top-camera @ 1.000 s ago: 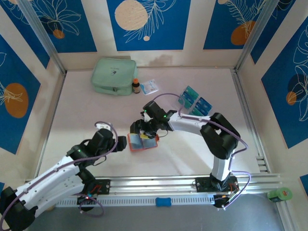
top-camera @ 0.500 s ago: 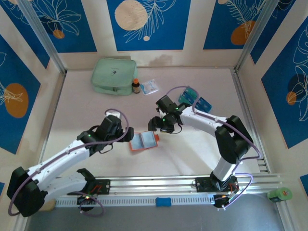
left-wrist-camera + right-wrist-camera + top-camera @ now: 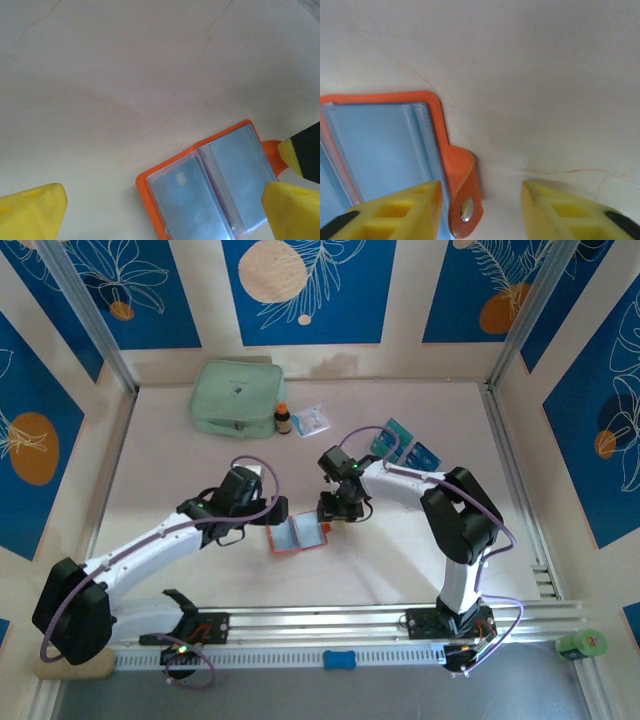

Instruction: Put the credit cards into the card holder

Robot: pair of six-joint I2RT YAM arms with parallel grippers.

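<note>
So we've got the orange card holder (image 3: 297,536) lying open flat on the counter (image 3: 180,470), roughly mid-counter and a bit closer to the near edge, clear pockets facing up. Our left tool (image 3: 274,512) hangs just beside its left end with the jaws spread really wide, nothing in them. Our right tool (image 3: 335,516) is over the holder's right end with the jaws partly apart. The snap tab (image 3: 465,192) sits between them, right by one finger (image 3: 400,210), not pinched as far as we can see. The credit cards (image 3: 405,448) lie in a bunch toward the right edge, well apart from the holder.
</note>
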